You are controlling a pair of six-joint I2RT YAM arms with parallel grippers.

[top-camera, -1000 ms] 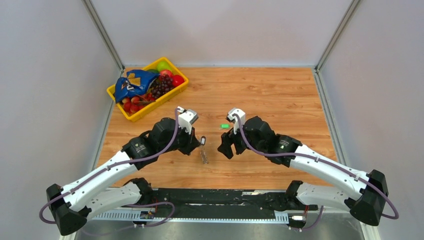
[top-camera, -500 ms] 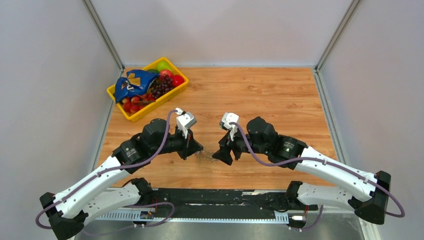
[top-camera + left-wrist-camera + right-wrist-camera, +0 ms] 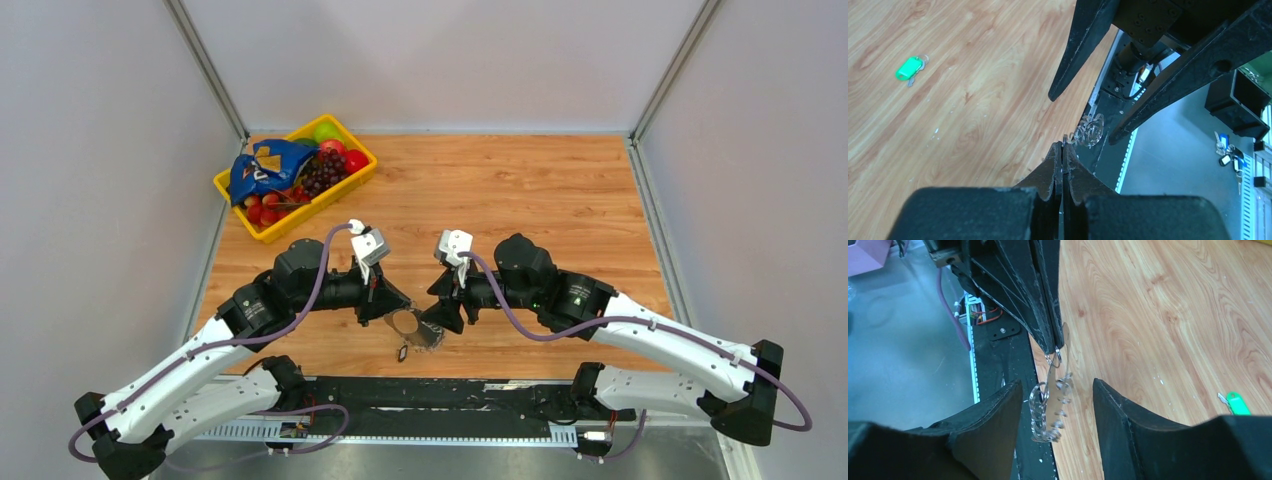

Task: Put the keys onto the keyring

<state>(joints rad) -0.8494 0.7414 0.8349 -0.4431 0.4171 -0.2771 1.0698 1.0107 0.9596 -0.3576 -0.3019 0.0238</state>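
Note:
My left gripper (image 3: pixel 393 308) is shut on the top of the keyring (image 3: pixel 405 323), a grey loop with a silvery beaded edge that hangs above the table's near edge. In the left wrist view the shut tips (image 3: pixel 1063 146) pinch its small ring, and the beaded part (image 3: pixel 1090 132) dangles beyond. My right gripper (image 3: pixel 437 318) is open, and the keyring (image 3: pixel 1052 412) hangs between its fingers (image 3: pixel 998 420) without touching them. The green key (image 3: pixel 909 68) lies on the wood, apart from both grippers. It also shows in the right wrist view (image 3: pixel 1237 403) and is hidden in the top view.
A yellow fruit basket (image 3: pixel 300 217) with a blue bag stands at the back left. The black arm-base rail (image 3: pixel 450 393) runs along the near edge. Grey walls close in the table on both sides and at the back.
Both grippers have moved toward the near edge and closer together. The keyring has swung from edge-on to an open loop hanging from the left gripper, with the right fingers now around it.

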